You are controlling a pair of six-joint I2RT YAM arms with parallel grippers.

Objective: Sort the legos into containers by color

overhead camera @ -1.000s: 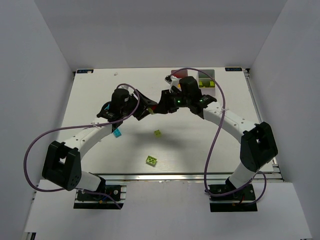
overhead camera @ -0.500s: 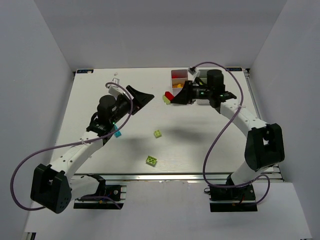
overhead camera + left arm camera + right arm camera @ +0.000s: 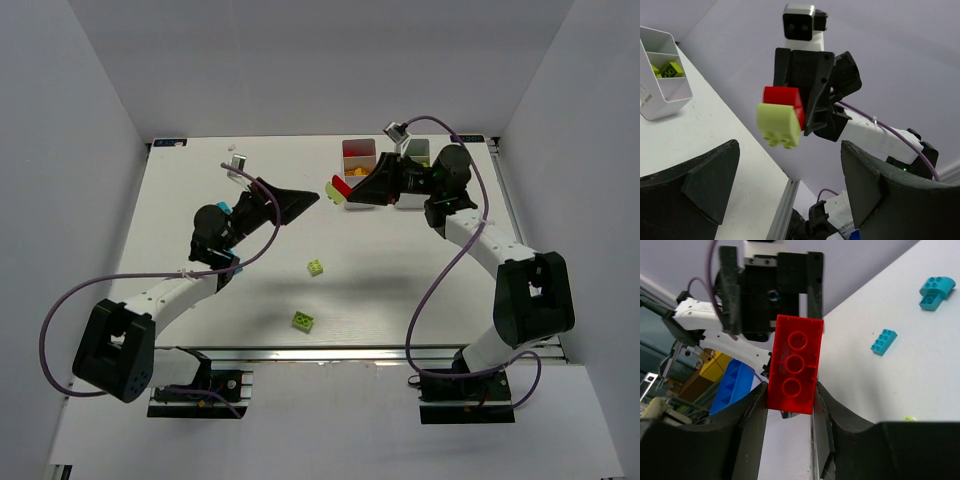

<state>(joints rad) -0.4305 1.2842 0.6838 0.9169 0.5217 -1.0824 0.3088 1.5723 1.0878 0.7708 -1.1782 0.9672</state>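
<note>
Two bins (image 3: pixel 346 152), two loose lime bricks (image 3: pixel 315 267) (image 3: pixel 302 320)

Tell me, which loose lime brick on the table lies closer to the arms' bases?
The darker lime plastic brick by the front edge; the paler lime brick lies farther back.

**Light:** bright, even and diffuse white over my counter (image 3: pixel 200 290), with no hard glare.

**Shadows:** soft pale grey patches under my arms, and a faint smudge beside the lime brick (image 3: pixel 316 267).

**Overhead view:** sharp throughout. The white walls (image 3: pixel 80 120) shade to grey.

**Left wrist view:** the fingers (image 3: pixel 695 190) of my left claw (image 3: pixel 790 160) sit close to the lens, dark and soft-edged.

**Right wrist view:** the red brick (image 3: pixel 794 365) is crisp and evenly lit. The fingers (image 3: pixel 740 440) of my right claw (image 3: pixel 790 407) are nearly black, and the far background is soft.
</note>
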